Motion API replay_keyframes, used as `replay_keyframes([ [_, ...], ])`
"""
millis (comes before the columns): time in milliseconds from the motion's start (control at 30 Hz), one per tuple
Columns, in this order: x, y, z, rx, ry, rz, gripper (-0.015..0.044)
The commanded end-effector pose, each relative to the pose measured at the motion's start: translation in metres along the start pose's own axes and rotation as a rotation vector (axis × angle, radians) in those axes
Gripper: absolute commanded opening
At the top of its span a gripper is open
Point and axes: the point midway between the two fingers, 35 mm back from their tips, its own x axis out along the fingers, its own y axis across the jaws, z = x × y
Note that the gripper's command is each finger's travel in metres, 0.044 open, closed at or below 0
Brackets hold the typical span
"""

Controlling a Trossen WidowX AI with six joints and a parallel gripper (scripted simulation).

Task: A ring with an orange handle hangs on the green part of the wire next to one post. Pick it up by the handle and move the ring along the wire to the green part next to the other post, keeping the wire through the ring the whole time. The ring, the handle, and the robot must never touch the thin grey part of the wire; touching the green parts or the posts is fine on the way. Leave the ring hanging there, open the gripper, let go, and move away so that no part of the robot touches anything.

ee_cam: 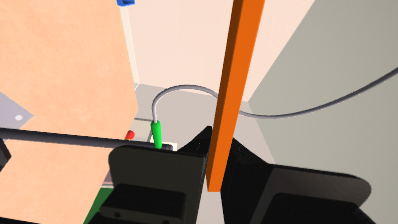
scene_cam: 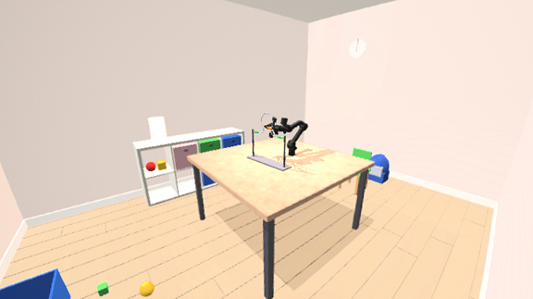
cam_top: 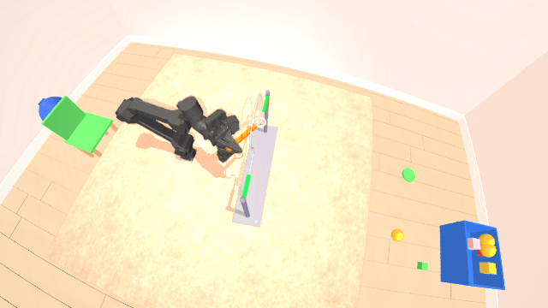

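The ring (cam_top: 265,124) appeared above center in the top view, just below the upper green part (cam_top: 266,103) (scene_cam: 255,131) of the wire (cam_top: 251,162) (scene_cam: 262,119) (ee_cam: 275,117). It overlapped the thin wire and the upper post (cam_top: 265,127) (scene_cam: 253,144) in that view; whether it touched either could not be told. Its orange handle (cam_top: 246,134) (scene_cam: 269,127) (ee_cam: 233,85) ran from the ring toward the lower left of the top view. The tool (cam_top: 234,146) (scene_cam: 270,128) (ee_cam: 213,131) was closed narrowly on this handle, whose near end showed between the fingers in the wrist view. There, the handle extended to the upper edge of the frame and crossed the image of the curving grey wire, with a green part (ee_cam: 156,135) at left of center.

The second green part (cam_top: 247,186) (scene_cam: 281,137) lay below center in the top view, beside the lower post (cam_top: 245,208) (scene_cam: 285,152). Both posts stood on a flat grey base (cam_top: 261,171) (scene_cam: 266,162) (ee_cam: 12,112), which rested on the tabletop (cam_top: 317,171) (scene_cam: 273,187) (ee_cam: 65,65). The black arm (cam_top: 154,109) (scene_cam: 300,130) reached in from the left of the top view.

Farther out, a green chair (cam_top: 90,130) (scene_cam: 362,153) occupied the left of the top view. A blue bin (cam_top: 454,252) (scene_cam: 60,290) stood at its lower right, with a yellow ball (cam_top: 397,234) (scene_cam: 147,289) and a green cube (cam_top: 422,266) (scene_cam: 102,289) nearby on the floor. A white shelf unit (scene_cam: 188,138) stood left of center in the exterior view.
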Motion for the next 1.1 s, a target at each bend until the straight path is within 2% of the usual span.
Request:
replay_keyframes([
  [0,-0.003,0.015,-0.001,0.089,0.016,0.049,-0.015],
  [1067,-0.039,0.109,0.047,0.782,0.086,0.44,-0.015],
])
